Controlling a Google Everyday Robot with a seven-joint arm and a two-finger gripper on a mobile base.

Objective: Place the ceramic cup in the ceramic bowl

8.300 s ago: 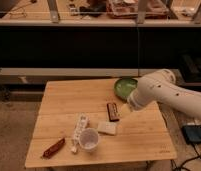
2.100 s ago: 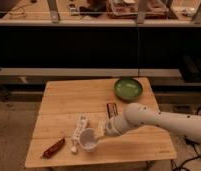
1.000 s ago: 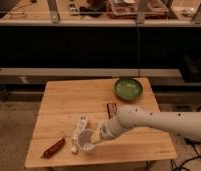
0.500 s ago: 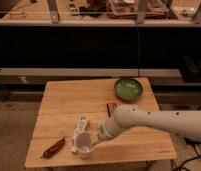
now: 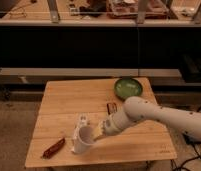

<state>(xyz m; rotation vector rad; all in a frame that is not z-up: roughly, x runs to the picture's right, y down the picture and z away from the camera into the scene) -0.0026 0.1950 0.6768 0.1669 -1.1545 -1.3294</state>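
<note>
The tool (image 5: pixel 97 134) has now clenched on the small white round ceramic cup (image 5: pixel 84 138), which sat upright a second ago and is now tipped on its side above the front of the pale wooden desk (image 5: pixel 59 102). The long white power strip (image 5: pixel 79 124) beside it has not moved. The shallow green ceramic bowl (image 5: pixel 128 88) stays at the far right corner, well apart.

Landmark: ceramic cup (image 5: pixel 85 137), held above the surface (image 5: pixel 64 102) near its front edge, left of centre. Tool (image 5: pixel 97 133) at the cup's right side, closed on the cup. Power strip (image 5: pixel 79 126) just behind the cup. Snack bar (image 5: pixel 53 148) front-left of it. Small packet (image 5: pixel 112 107) behind-right. Ceramic bowl (image 5: pixel 128 88) far behind-right, at the surface's back-right corner.
</note>
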